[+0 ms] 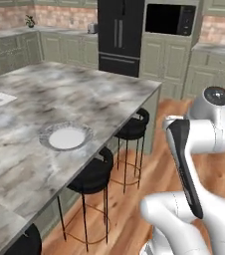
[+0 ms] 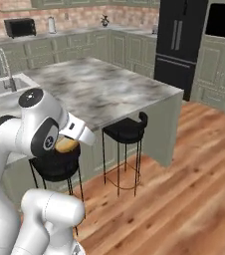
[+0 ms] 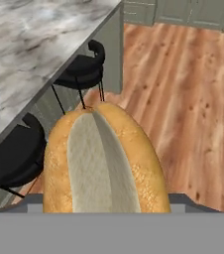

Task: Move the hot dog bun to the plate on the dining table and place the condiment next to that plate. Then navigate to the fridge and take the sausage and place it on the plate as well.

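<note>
The hot dog bun (image 3: 104, 158), tan-orange with a pale split top, lies lengthwise close to the hand camera. My gripper (image 2: 72, 139) is shut on it, and the bun hides the fingertips. In the right base view the bun (image 2: 64, 145) pokes out beneath the folded arm, off the near edge of the dining table (image 1: 89, 94) and above a stool. The pale round plate (image 1: 65, 138) lies empty on the marble top to the left of the arm. The black fridge (image 1: 119, 35) stands shut against the far wall. The condiment and the sausage are out of view.
Black round stools (image 1: 92, 174) (image 1: 133, 128) line the table's near side, and one of them (image 3: 82, 69) is below the bun. A white sink (image 2: 5, 85) with a steel faucet is set into the far left of the top. Wood floor (image 2: 184, 189) stretches to the right.
</note>
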Robot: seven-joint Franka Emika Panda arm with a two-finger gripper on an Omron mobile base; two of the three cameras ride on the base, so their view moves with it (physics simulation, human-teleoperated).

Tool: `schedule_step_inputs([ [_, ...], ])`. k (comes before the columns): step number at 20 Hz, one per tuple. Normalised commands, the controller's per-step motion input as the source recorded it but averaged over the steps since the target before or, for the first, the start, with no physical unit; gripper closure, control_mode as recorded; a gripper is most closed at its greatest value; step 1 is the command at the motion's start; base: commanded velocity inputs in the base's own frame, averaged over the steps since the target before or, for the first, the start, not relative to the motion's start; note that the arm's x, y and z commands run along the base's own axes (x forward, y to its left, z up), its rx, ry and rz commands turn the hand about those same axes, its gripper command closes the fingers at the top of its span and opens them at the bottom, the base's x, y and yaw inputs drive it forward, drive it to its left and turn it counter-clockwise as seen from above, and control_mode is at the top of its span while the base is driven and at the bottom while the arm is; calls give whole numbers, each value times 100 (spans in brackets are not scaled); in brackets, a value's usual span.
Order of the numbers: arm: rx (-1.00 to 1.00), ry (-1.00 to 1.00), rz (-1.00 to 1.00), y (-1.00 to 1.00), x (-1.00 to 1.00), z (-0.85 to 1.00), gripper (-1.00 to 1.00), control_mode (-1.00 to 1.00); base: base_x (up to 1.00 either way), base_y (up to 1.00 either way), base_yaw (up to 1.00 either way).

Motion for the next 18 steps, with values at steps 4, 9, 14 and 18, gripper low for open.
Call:
schedule_step_inputs([
  [4, 0, 0, 0, 0, 0, 0, 100, 100, 85, -22, 59],
  [9, 0, 0, 0, 0, 0, 0, 100, 100, 78, -23, 62],
  [14, 0, 0, 0, 0, 0, 0, 100, 100, 81, -14, 64],
  [18, 0, 0, 0, 0, 0, 0, 100, 100, 82, -15, 71],
])
